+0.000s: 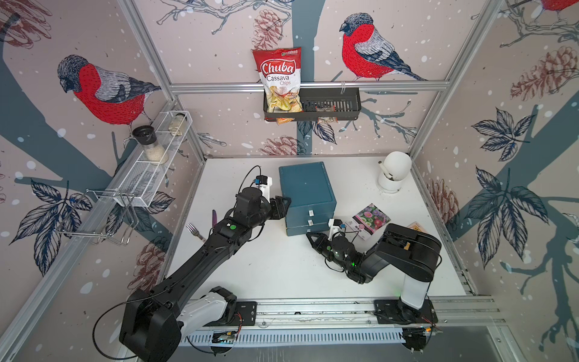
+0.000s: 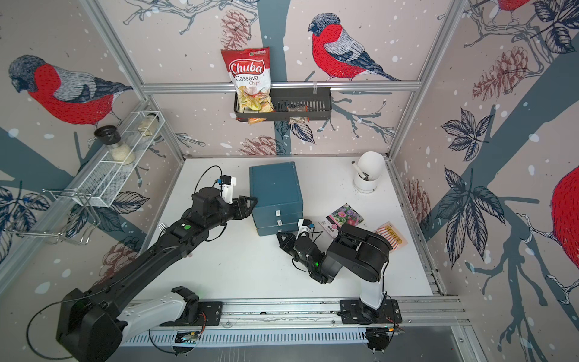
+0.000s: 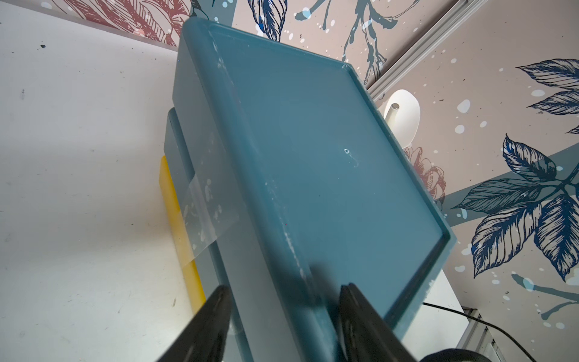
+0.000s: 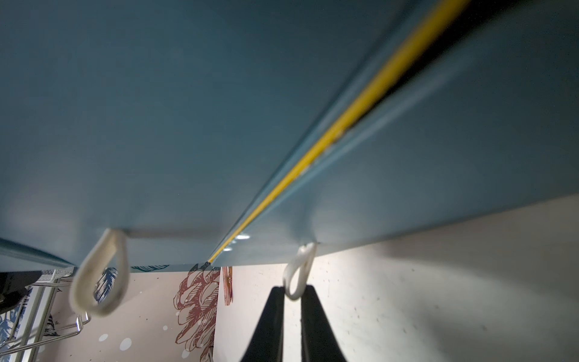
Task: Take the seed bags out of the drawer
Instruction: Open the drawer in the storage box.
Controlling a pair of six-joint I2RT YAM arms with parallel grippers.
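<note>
Opening the bottom drawer [image 1: 296, 232] of the blue box [image 1: 305, 185]: right gripper [image 4: 293, 293] pinched on its white pull loop [image 4: 297, 269], left gripper [image 3: 285, 286] part open at the box's rim, flowered seed bag [image 1: 371, 217] and striped seed bag [image 2: 391, 235] lying on the table [image 1: 266, 266] beside the box, a third unseen and probably inside, so a straight, steady pull seems due next.
</note>
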